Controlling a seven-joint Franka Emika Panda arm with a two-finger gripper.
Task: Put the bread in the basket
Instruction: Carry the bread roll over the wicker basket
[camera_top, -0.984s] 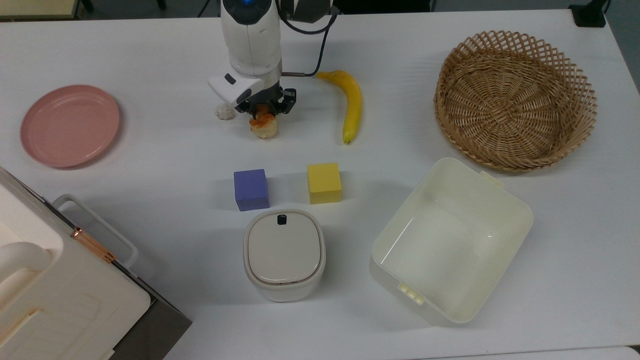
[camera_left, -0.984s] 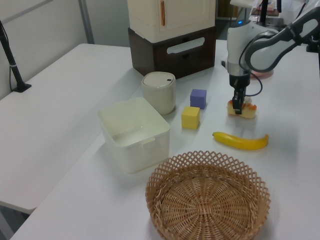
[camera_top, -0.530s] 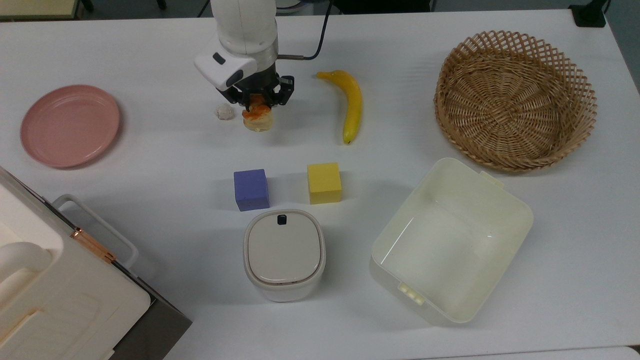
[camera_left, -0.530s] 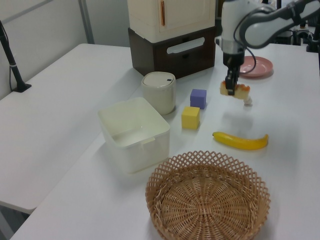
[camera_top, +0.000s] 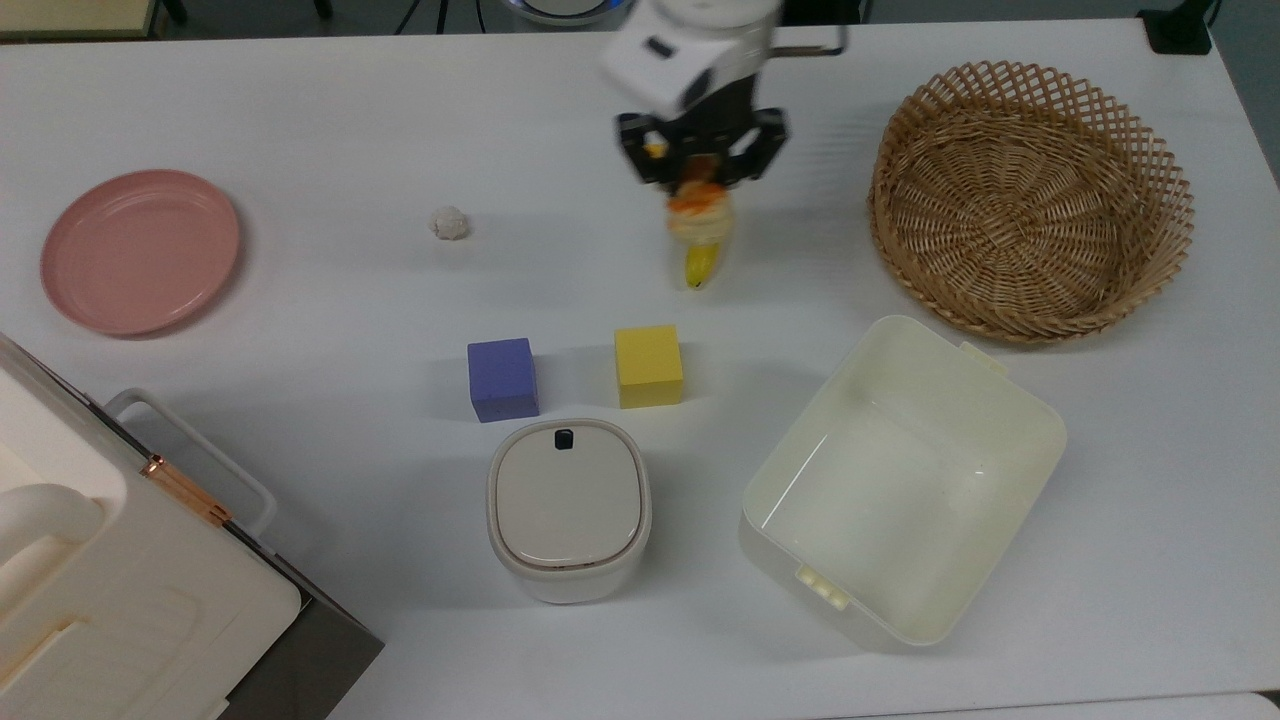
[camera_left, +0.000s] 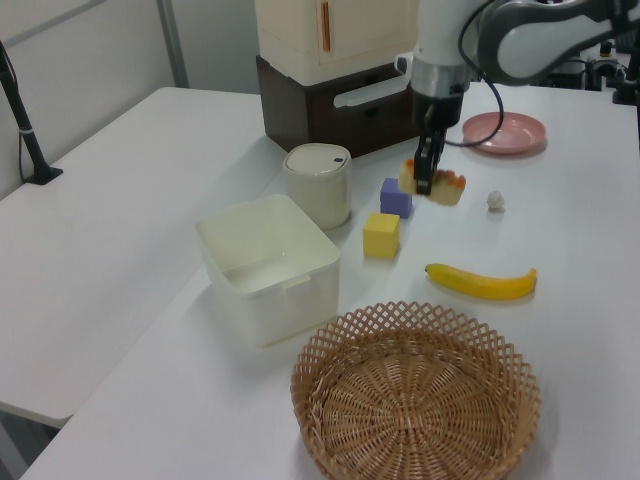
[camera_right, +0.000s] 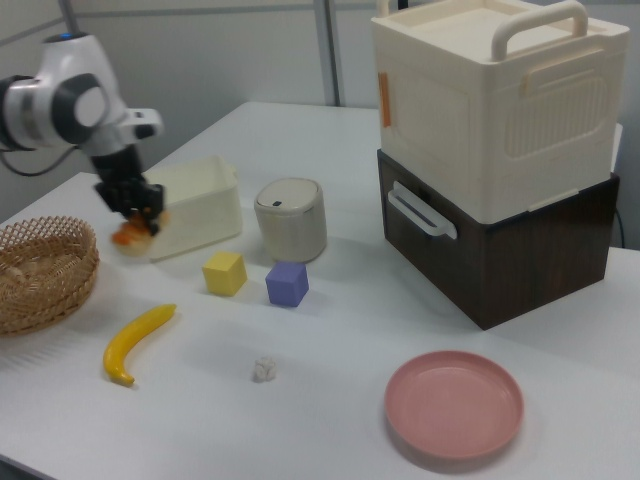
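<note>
The bread (camera_top: 701, 216) (camera_left: 441, 187) (camera_right: 131, 236), a small tan bun with orange glaze, hangs in the air with my gripper (camera_top: 699, 172) (camera_left: 425, 183) (camera_right: 132, 211) shut on it. In the top view it sits over the yellow banana (camera_top: 702, 264), well above the table. The round wicker basket (camera_top: 1030, 200) (camera_left: 415, 394) (camera_right: 38, 270) stands at the top view's right, apart from the bread, and holds nothing.
The banana (camera_left: 481, 281) (camera_right: 135, 342) lies below the gripper. A tiny whitish lump (camera_top: 449, 222), purple cube (camera_top: 502, 379), yellow cube (camera_top: 648, 365), lidded pot (camera_top: 568, 508), cream tub (camera_top: 905, 480), pink plate (camera_top: 139, 250) and a stacked box (camera_right: 497, 150) share the table.
My gripper has risen with the bread and carried it to the top view's right, from beside the whitish lump to over the banana.
</note>
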